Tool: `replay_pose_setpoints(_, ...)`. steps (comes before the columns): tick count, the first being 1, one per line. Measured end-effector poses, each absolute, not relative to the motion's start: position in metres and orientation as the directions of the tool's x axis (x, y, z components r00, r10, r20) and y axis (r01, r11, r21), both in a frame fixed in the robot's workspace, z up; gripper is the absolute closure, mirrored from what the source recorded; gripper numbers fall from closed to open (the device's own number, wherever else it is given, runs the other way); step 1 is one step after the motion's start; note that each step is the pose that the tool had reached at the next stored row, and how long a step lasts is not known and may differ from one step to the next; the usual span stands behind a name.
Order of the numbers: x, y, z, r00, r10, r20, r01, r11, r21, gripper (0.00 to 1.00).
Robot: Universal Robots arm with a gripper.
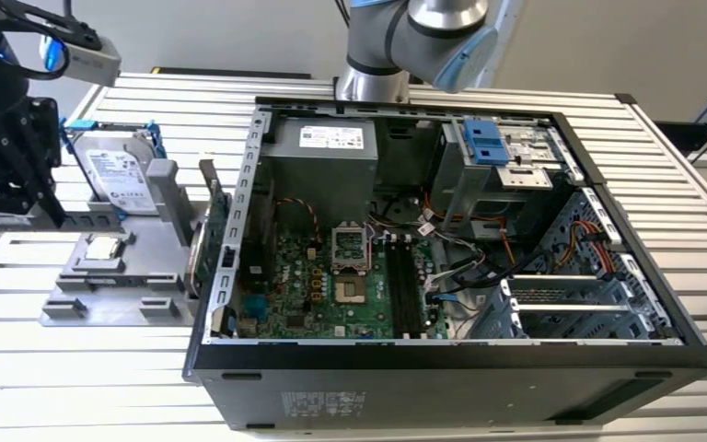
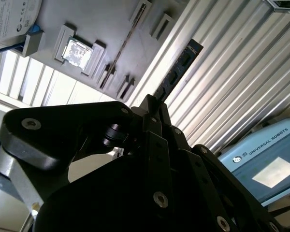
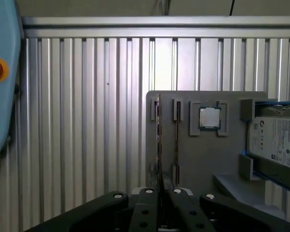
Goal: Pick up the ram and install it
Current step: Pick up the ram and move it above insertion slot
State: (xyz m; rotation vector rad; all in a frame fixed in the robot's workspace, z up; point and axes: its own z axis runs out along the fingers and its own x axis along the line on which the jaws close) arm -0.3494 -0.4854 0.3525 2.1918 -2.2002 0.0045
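Note:
The ram (image 3: 158,140) is a thin dark green stick, seen edge-on in the first wrist view, lined up over the outer slot of the grey fixture (image 3: 203,159). My gripper (image 3: 159,189) is shut on its middle. In the second wrist view the ram (image 2: 179,67) juts out past the gripper (image 2: 154,99) and looks raised off the fixture, its tip over the ribbed table. In the exterior view the black wrist assembly (image 1: 4,157) hangs at the left edge, beside the fixture (image 1: 108,295). The motherboard's dark ram slots (image 1: 405,285) lie inside the open computer case (image 1: 452,354).
On the fixture sit a small square silver processor chip (image 3: 210,117) and a silver hard drive (image 3: 275,142) in a blue frame. A green card (image 1: 213,241) stands on edge against the case's left wall. A blue-grey pendant (image 3: 0,87) lies on the ribbed table (image 3: 87,121).

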Motion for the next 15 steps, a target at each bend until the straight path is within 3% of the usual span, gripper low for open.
replay_pose_setpoints(15, -0.349, -0.485, 0.367, -0.004, -1.0, 0.028, -1.0, 0.004, 0.023, 1.0)
